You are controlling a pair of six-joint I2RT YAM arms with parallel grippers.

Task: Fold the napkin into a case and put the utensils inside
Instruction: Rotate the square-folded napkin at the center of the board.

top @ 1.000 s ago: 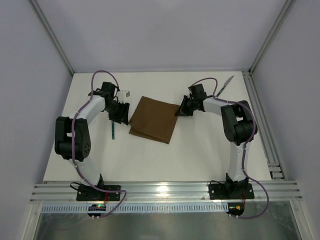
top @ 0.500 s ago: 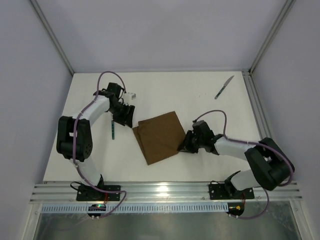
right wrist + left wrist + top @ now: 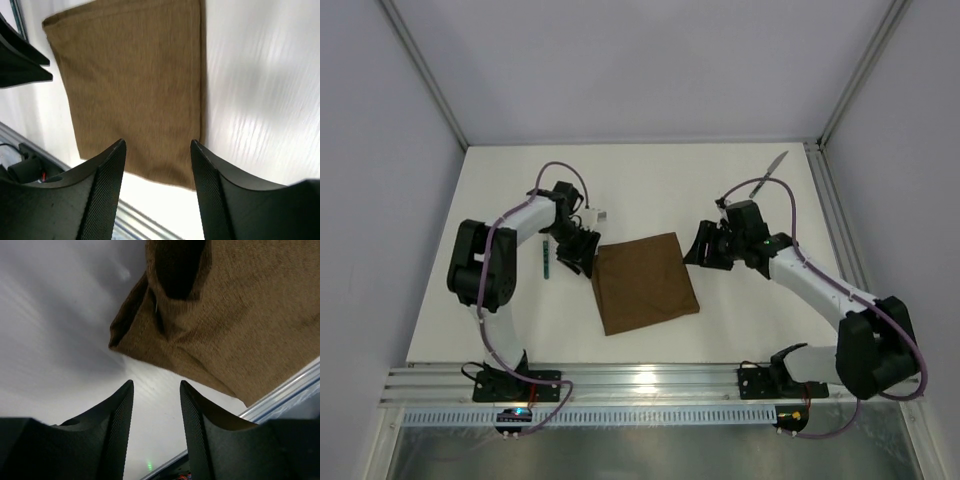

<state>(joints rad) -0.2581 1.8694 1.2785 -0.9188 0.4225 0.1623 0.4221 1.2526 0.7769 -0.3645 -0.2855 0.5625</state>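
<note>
The left gripper [image 3: 578,254] has its jaws released: in the left wrist view the two dark fingers [image 3: 112,422] stand apart with only bare white table [image 3: 650,185] between them. Just ahead of those fingertips, near but not touching, lies a corner of the brown napkin [image 3: 225,325]. The cloth there is doubled over, its layers bunched, and a dark pocket gapes in the fold farther out from the jaws. The right gripper [image 3: 698,250] is released as well. In its wrist view the ribbed fingers [image 3: 107,192] are spread wide above the napkin [image 3: 135,85], which lies flat beneath and ahead of them, pinched by neither. One straight edge of the cloth runs out ahead, roughly in line with one of those fingers. The tips of the left gripper show at the far side of the cloth from these jaws. From above, the napkin [image 3: 645,282] is a folded, roughly square piece set a little askew between the two grippers, one at each of its far corners. The fork [image 3: 547,258], with its teal handle, lies just behind the left jaws, on the side away from the cloth. The knife [image 3: 778,161] lies well beyond the right jaws near the far right corner of the table, partly crossed by the arm's purple cable [image 3: 750,185].
</note>
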